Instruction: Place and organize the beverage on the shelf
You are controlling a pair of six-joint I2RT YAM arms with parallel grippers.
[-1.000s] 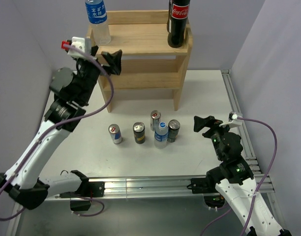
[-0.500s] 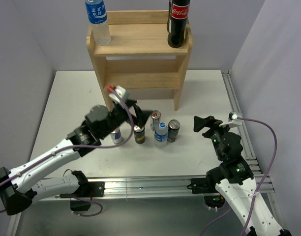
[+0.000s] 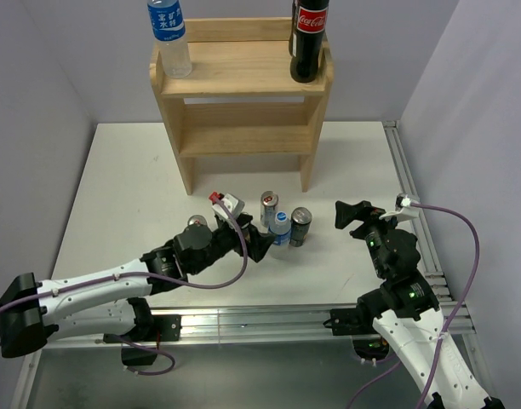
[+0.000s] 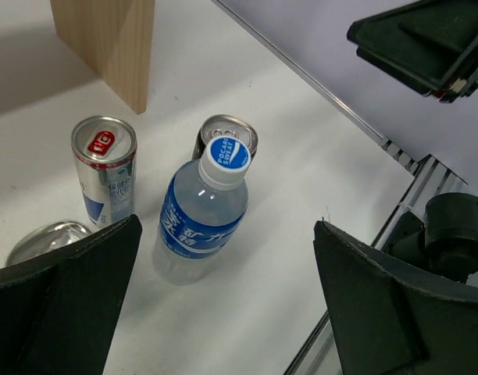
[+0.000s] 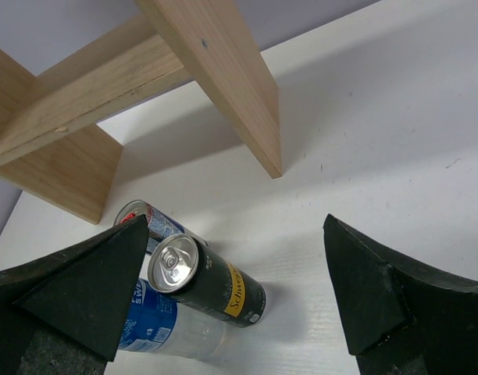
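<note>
The pale wood shelf (image 3: 243, 77) stands at the back, with a clear water bottle (image 3: 169, 38) and a cola bottle (image 3: 309, 38) on its top board. A small blue-capped bottle (image 3: 280, 232) (image 4: 204, 211) stands on the table among a silver can (image 3: 269, 207) (image 4: 105, 168), a black can (image 3: 300, 226) (image 5: 212, 285) and a can top (image 4: 48, 238). My left gripper (image 3: 259, 244) (image 4: 227, 234) is low and open, with the small bottle just ahead of its jaws. My right gripper (image 3: 356, 213) (image 5: 237, 234) hangs open to the right of the cans, holding nothing.
Another can (image 3: 197, 223) peeks out behind the left arm. The shelf's front right leg (image 4: 106, 43) (image 5: 223, 78) stands just behind the cans. A metal rail (image 3: 418, 221) runs along the table's right edge, near the right arm.
My left arm has swung down from beside the shelf's top to low over the table, ending at the group of cans. The right arm has not moved.
</note>
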